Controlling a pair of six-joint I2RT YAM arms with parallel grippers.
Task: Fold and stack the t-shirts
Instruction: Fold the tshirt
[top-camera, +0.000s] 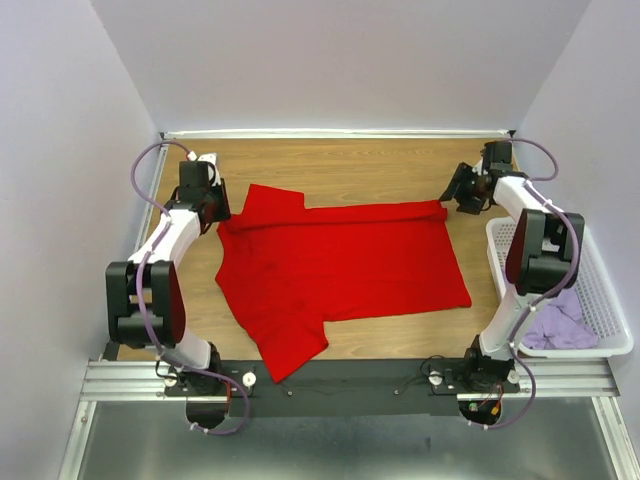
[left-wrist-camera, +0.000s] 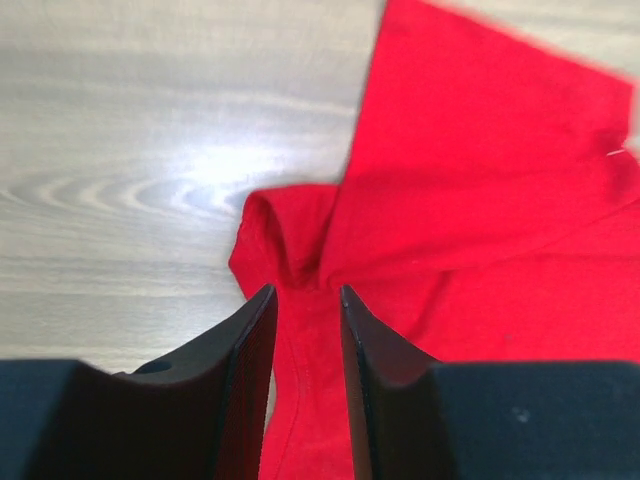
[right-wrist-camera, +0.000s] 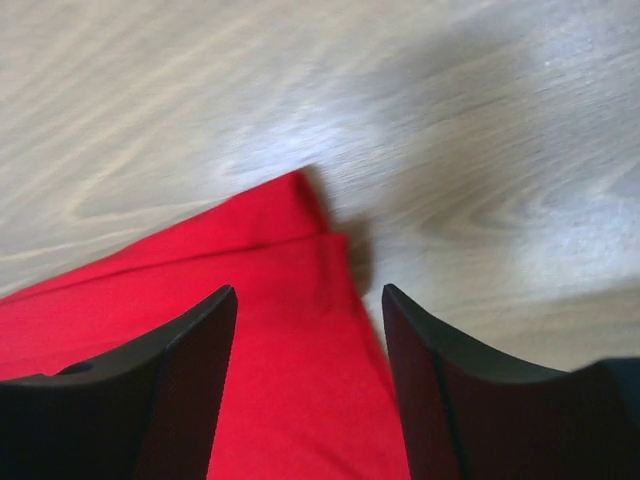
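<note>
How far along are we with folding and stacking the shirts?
Early. Done: red t-shirt lies spread on the table, a strip along its far edge folded over. In hand: nothing; left gripper and right gripper hang open over its far corners. Left: the remaining folds, then the lilac t-shirts, bunched in the basket.

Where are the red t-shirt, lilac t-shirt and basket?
red t-shirt (top-camera: 345, 265): top view, mid body
lilac t-shirt (top-camera: 553, 323): top view, crumpled middle
basket (top-camera: 602, 292): top view, bare lattice floor
</note>
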